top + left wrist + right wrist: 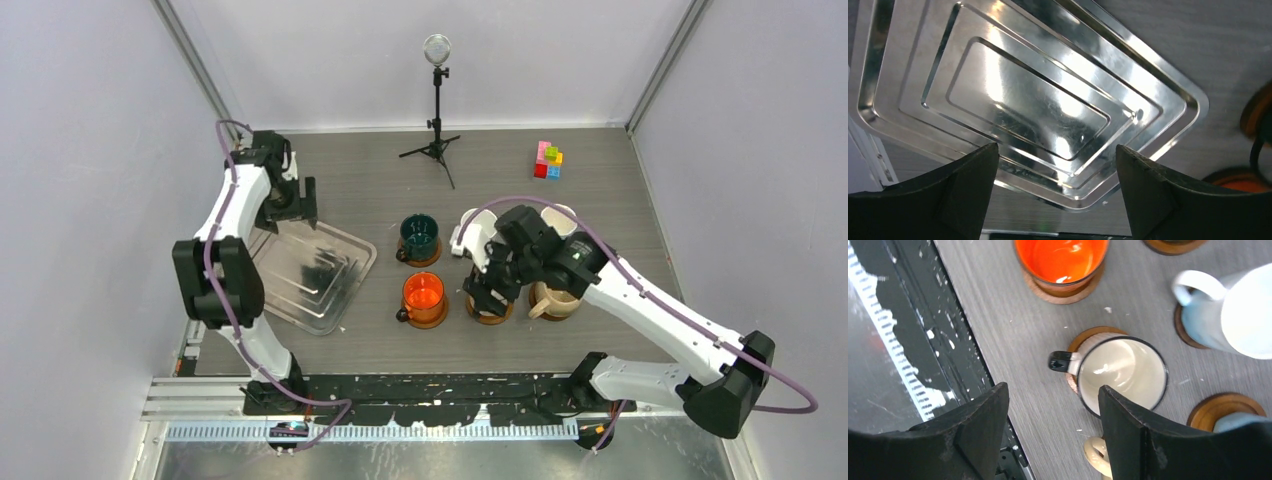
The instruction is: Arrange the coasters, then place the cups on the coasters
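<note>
Several cups stand on wooden coasters mid-table. The dark green cup [418, 236] is at the back and the orange cup [424, 293] in front of it. My right gripper [489, 290] hovers open over the white cup with a dark rim [1122, 372], which sits a little off-centre on its coaster [1087, 335], clear of the fingers. Nothing is between the right gripper's [1052, 390] fingers. The light blue cup [1228, 310] is on a darker coaster [1180, 327], and the beige cup [556, 300] is to the right. My left gripper [293, 212] hangs open and empty above the tray.
The silver metal tray [335, 290] lies at the left, filling the left wrist view under the left gripper [1056, 148]. A small tripod stand [436, 110] and a cluster of coloured blocks [548, 160] are at the back. Grey walls enclose both sides.
</note>
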Tool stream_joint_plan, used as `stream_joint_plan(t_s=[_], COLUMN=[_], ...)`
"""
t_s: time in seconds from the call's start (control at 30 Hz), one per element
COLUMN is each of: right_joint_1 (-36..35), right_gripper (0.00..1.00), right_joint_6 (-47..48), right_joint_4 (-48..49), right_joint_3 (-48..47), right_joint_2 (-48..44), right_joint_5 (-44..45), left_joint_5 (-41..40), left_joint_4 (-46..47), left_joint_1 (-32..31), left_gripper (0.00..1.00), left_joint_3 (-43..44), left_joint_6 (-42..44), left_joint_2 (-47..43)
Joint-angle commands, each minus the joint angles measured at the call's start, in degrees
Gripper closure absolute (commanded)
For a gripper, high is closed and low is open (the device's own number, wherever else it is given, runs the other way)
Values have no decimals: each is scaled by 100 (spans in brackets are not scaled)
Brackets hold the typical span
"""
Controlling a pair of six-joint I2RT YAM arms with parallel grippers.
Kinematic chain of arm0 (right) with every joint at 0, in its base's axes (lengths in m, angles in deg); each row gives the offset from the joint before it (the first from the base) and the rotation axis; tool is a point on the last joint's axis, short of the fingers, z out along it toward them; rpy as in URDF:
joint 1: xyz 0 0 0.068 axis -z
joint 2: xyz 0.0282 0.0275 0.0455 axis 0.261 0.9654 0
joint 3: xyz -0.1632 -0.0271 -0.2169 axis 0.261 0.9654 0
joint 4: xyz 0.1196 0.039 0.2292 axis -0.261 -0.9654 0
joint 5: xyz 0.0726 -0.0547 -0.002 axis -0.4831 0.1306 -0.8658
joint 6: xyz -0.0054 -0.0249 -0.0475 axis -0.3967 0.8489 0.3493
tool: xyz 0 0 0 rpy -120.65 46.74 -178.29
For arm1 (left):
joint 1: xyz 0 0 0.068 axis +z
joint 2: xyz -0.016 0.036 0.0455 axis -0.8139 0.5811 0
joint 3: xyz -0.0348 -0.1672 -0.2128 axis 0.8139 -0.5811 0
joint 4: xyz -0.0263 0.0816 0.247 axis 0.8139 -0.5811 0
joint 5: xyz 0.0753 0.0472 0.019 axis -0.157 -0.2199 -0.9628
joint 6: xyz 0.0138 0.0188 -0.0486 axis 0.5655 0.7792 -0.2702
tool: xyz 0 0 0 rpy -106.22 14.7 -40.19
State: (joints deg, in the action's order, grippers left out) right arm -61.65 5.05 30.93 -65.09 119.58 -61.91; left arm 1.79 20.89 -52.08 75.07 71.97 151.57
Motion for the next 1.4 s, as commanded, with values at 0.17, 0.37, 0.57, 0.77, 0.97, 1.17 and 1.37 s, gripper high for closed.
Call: stream_joint_plan(t_s=[0.17, 0.37, 0.57, 0.77, 0.97, 1.17, 1.37], right_joint_1=[745, 1088, 1374, 1501, 1575, 1613, 1612], right_gripper=[29, 30, 30, 30, 30, 30, 30], right_joint_6=[-906, -920, -952, -937, -876, -814, -757], right_joint_4=[46, -28, -115, -254, -262, -272, -294], right_joint_3=[-1015, -1248, -1289, -1292, -1321, -1327, -1392], right_joint_2=[88, 83, 4, -94, -92, -41, 58], right_joint_5=[-262, -16, 179, 459, 622, 630, 625], left_joint_5=[-1827, -2262, -2499, -2242, -2077, -1917, -1714], left_joint_4=[512, 571, 695, 727, 773, 1058, 793], left_joint_1=[-77, -188, -423, -574, -631, -447, -302], left_gripper=[10, 13, 18, 36, 46, 42, 44], left_joint_3=[1158, 1903, 2425, 2306, 1855, 1350, 1439], left_joint_6=[-2512, -2395, -2015, -1610, -1647, -1990, -2317], left_joint_2=[1478, 2432, 3180, 3403, 3140, 2652, 2836])
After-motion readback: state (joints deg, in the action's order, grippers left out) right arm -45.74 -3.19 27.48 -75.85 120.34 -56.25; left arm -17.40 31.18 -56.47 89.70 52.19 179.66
